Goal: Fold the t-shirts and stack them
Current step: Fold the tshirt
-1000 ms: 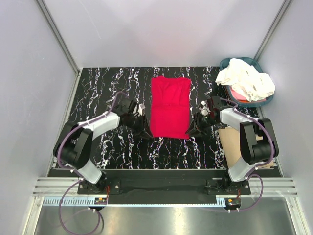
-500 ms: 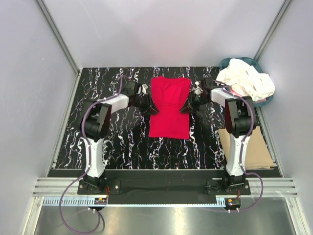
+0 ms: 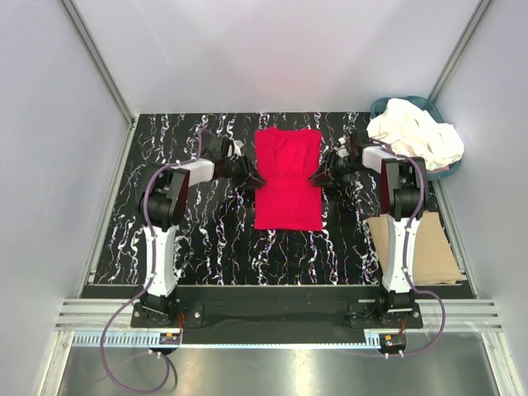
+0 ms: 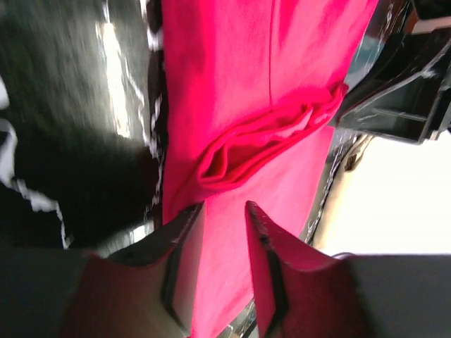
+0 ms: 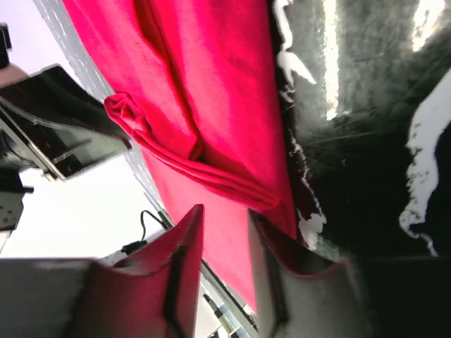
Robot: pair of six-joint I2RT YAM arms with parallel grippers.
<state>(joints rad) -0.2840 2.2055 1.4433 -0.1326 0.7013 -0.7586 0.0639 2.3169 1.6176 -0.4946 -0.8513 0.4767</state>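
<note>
Both jaws stand a little apart, holding nothing: the left pincer (image 4: 224,211) at one side edge of the red t-shirt (image 3: 287,177), the right pincer (image 5: 224,215) at the other. A second ago they sat at its near corners. They have moved to its middle, where the cloth now puckers, probably ready for a crosswise fold. One red t-shirt lies mid-table (image 3: 198,239). The white t-shirts (image 3: 417,136) are heaped in one basket (image 3: 381,106), too tangled to count. One cardboard sheet (image 3: 421,247).

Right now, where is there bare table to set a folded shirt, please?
Free: table left of the left arm; the near strip below the red t-shirt. Crowded: left gripper and right gripper flank it; cardboard, basket at right.
</note>
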